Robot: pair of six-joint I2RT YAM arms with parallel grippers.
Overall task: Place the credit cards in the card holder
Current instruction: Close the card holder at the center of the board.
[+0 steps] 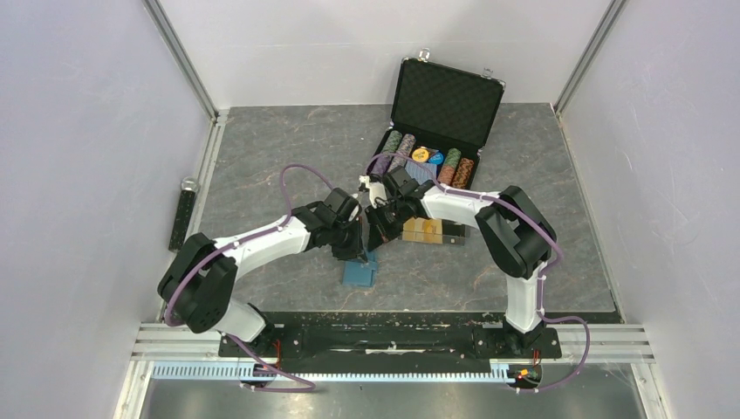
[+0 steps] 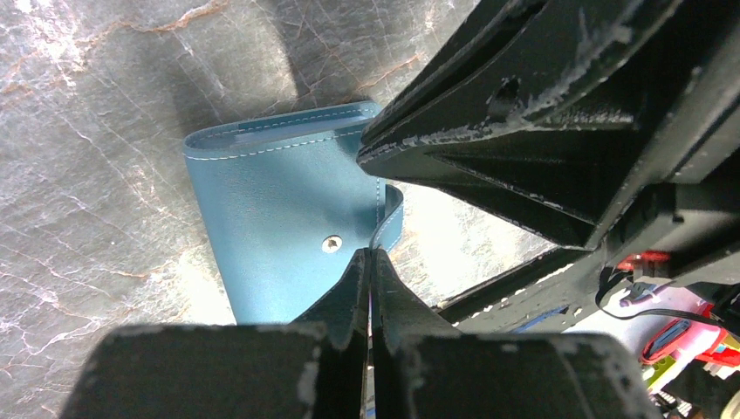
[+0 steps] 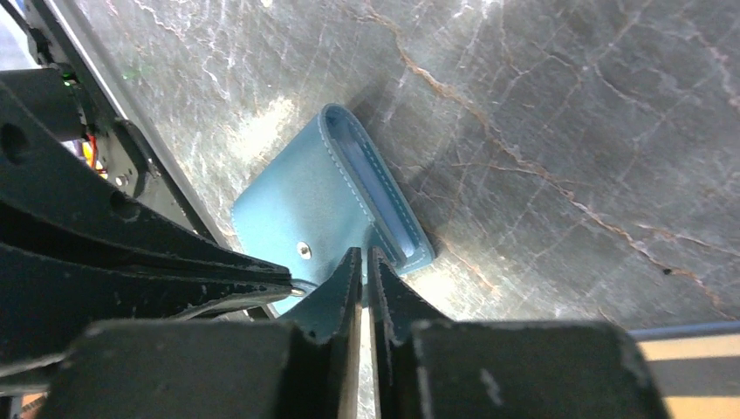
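The left gripper (image 2: 370, 257) reaches in from nine o'clock to the middle of the dark marbled table (image 1: 262, 148), its jaws pressed together on the thin snap tab of the card holder (image 2: 279, 227). The teal holder lies on the table at about six o'clock from that gripper. It is folded over with the metal stud facing up, and its open edge gapes enough to show the paler blue inside. Just beside it, at about one o'clock, the right gripper (image 3: 362, 257) points down at the holder's edge. Its jaws stand a sliver apart with a pale strip showing in the slit, and I cannot tell whether they pinch anything. At three o'clock from that gripper the credit cards (image 1: 426, 230), one orange-gold and one dark, lie on the table clear of the holder. At twelve o'clock from the cards a black case (image 1: 447, 100) stands open, with rows of poker chips (image 1: 454, 166) in its tray.
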